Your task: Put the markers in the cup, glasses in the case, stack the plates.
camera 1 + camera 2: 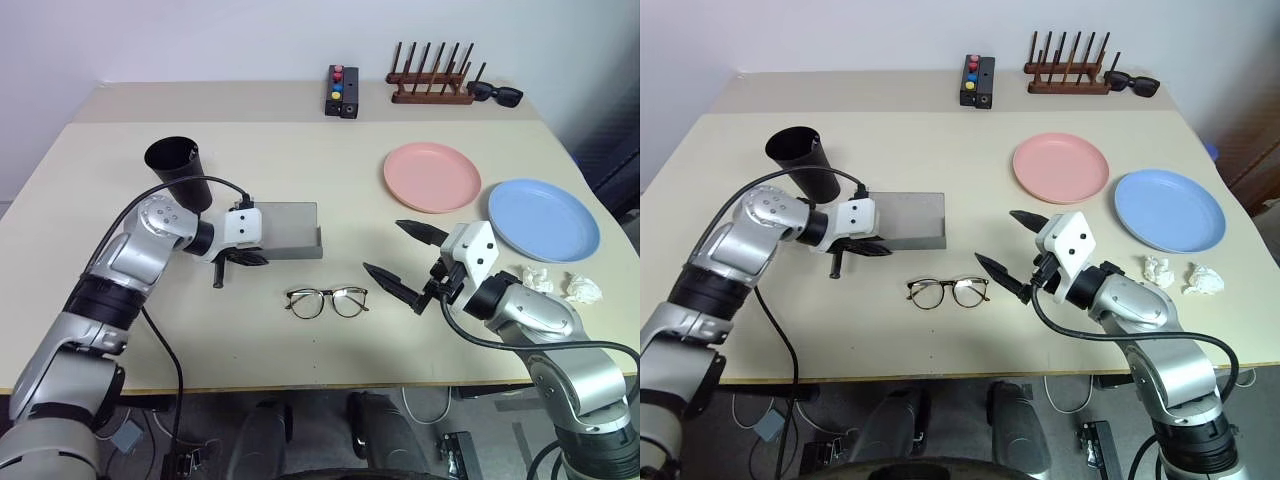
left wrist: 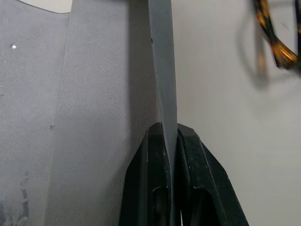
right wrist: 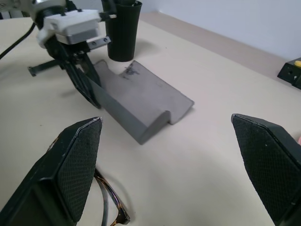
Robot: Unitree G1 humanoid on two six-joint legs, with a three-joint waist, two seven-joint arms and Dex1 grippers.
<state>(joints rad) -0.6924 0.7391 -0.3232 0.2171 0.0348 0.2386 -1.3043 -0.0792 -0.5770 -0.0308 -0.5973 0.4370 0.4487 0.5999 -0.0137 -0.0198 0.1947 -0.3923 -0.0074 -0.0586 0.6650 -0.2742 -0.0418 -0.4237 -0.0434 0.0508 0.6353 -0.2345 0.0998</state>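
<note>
Left gripper (image 1: 245, 258) clamped the case (image 1: 290, 230) edge!
Jaws pinched the case's near wall; glasses (image 1: 327, 301) lay just beside the case, right gripper (image 1: 405, 258) spread wide, empty.

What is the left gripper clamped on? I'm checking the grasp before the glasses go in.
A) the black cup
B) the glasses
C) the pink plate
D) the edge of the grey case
D: the left gripper is shut on a thin wall of the grey case, as the left wrist view shows; the glasses lie free on the table.
</note>
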